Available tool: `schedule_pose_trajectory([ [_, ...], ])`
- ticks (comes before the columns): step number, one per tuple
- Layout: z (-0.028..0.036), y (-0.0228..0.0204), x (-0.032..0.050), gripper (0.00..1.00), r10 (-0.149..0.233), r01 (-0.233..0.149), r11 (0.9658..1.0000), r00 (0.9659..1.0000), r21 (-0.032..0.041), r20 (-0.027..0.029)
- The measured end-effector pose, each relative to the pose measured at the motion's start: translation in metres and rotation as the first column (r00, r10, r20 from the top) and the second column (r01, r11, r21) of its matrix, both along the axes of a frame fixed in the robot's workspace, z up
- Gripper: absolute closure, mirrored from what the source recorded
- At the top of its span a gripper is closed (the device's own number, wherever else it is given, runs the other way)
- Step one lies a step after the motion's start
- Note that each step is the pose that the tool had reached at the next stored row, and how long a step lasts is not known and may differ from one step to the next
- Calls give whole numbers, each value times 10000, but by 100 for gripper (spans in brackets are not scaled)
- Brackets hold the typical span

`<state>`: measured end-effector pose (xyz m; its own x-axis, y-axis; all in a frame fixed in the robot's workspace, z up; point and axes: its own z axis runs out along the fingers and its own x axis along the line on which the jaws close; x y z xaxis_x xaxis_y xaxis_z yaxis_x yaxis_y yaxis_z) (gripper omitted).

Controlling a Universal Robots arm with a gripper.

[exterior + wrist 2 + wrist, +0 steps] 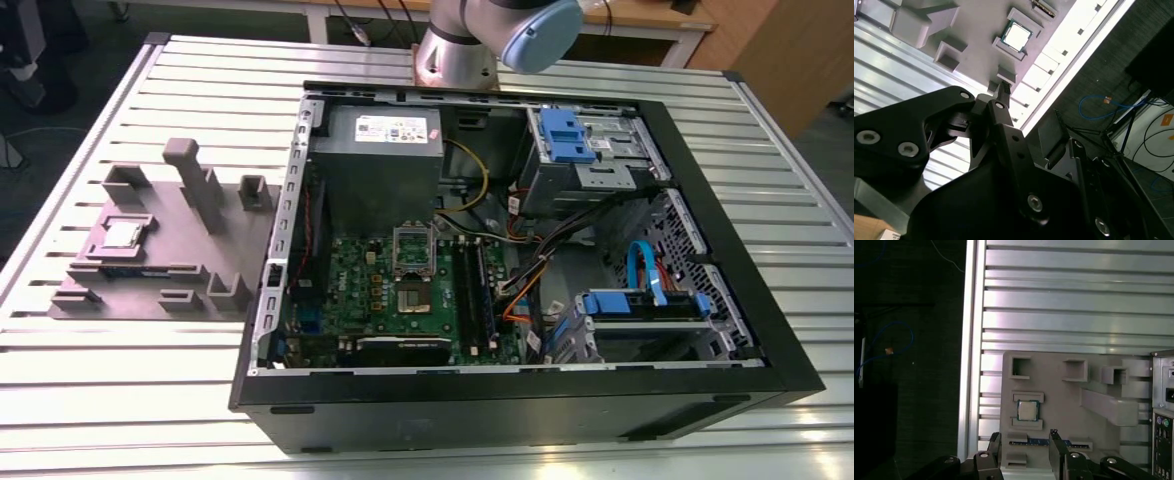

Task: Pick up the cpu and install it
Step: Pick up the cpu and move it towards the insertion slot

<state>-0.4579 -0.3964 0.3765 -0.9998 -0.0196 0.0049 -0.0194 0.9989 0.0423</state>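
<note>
The silver-grey tubular robot arm (461, 50) carries a pale blue round joint cap (545, 35). Its matte black angular gripper (1024, 434) has chunky black linkage plates (899, 130) studded with silver round-headed screws (868, 136).

There is one cpu (1027, 410), one grey holder plate (167, 245), one computer case (534, 410) and one slatted table (134, 380). Inside the case sit one grey power supply box (380, 160), one shiny socket frame (414, 250) and two blue drive brackets (567, 135). One robot arm (467, 40) carries one gripper (1025, 440) with two fingers (1056, 447).
</note>
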Motion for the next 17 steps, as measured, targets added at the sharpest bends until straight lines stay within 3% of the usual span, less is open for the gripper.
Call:
schedule_pose_trajectory([
  [17, -87, 0, 0, 50, 0, 0, 10000, 10000, 0, 0],
])
